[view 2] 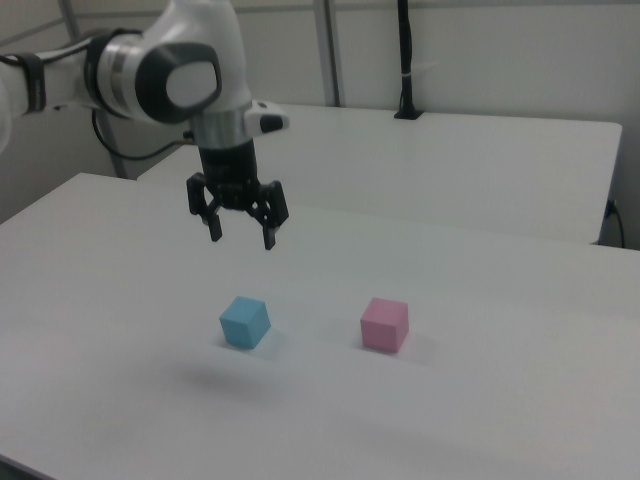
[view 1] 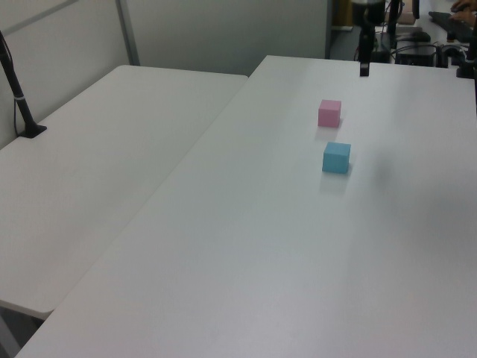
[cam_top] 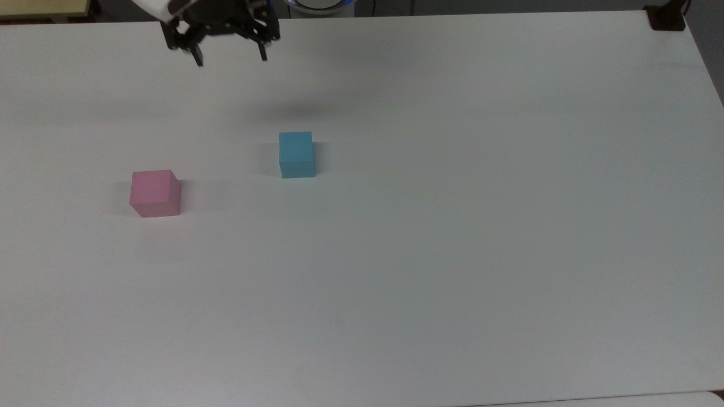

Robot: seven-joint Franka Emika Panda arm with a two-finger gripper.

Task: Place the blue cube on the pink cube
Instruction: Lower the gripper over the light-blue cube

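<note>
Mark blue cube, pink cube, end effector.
blue cube [cam_top: 296, 148], top view, top face.
pink cube [cam_top: 150, 187], top view, top face.
end effector [view 2: 241, 240], right view, midway between its open fingertips.

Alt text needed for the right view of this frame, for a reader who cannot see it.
A white robot arm holds its black gripper, fingers spread open and empty, in the air above a white table. Below it a blue cube sits on the table, with a pink cube apart from it toward the right view's right.
</note>
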